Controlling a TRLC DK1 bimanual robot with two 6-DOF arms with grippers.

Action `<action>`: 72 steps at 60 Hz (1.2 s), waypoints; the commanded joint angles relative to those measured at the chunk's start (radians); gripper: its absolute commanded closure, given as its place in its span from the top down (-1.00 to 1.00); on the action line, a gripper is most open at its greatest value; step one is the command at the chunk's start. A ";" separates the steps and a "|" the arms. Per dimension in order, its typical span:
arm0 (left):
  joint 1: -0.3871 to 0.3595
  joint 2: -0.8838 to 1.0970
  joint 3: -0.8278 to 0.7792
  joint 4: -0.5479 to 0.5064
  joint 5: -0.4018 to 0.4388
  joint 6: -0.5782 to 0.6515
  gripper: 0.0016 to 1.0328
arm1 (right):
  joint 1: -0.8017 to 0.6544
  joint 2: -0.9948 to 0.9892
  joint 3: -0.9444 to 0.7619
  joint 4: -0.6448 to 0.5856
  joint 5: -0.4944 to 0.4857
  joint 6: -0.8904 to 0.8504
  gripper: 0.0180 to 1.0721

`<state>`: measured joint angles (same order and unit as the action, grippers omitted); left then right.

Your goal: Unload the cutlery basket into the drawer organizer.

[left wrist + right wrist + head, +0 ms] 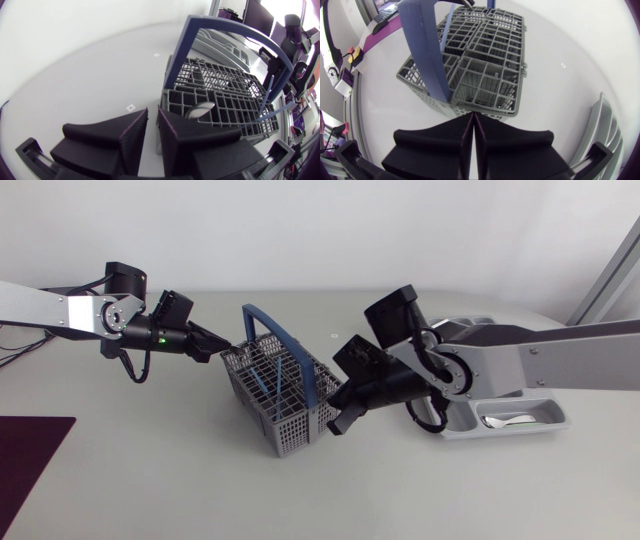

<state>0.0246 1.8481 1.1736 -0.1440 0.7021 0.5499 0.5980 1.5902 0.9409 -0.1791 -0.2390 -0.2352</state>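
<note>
The grey cutlery basket [290, 425] with its blue handle [285, 340] stands mid-table. Inside it are two blue-handled pieces [262, 380] and a spoon [200, 109]. My left gripper [227, 349] sits at the basket's left corner [164, 97], its fingers nearly together with the rim beside them. My right gripper [336, 422] hangs at the basket's right side, shut and empty; in the right wrist view its tips [472, 119] almost touch the basket wall [485, 102]. The grey drawer organizer [455, 428] lies at the right with a spoon [505, 420] in its front compartment.
A dark purple mat [30, 465] lies at the table's front left corner. The organizer's edge [600, 130] runs beside my right gripper. Bare table surface lies in front of the basket.
</note>
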 commanded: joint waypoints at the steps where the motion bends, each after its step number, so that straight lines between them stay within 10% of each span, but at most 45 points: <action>1: -0.012 -0.006 -0.019 -0.043 0.016 0.016 -0.52 | -0.024 0.030 0.050 0.017 -0.003 -0.001 -0.89; 72: -0.051 -0.231 -0.273 -0.094 0.014 0.097 -0.52 | -0.230 0.329 0.395 0.006 -0.017 -0.046 -0.89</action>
<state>-0.0147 1.6379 0.9203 -0.2314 0.6991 0.6292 0.3740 1.8904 1.3167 -0.1791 -0.2478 -0.2661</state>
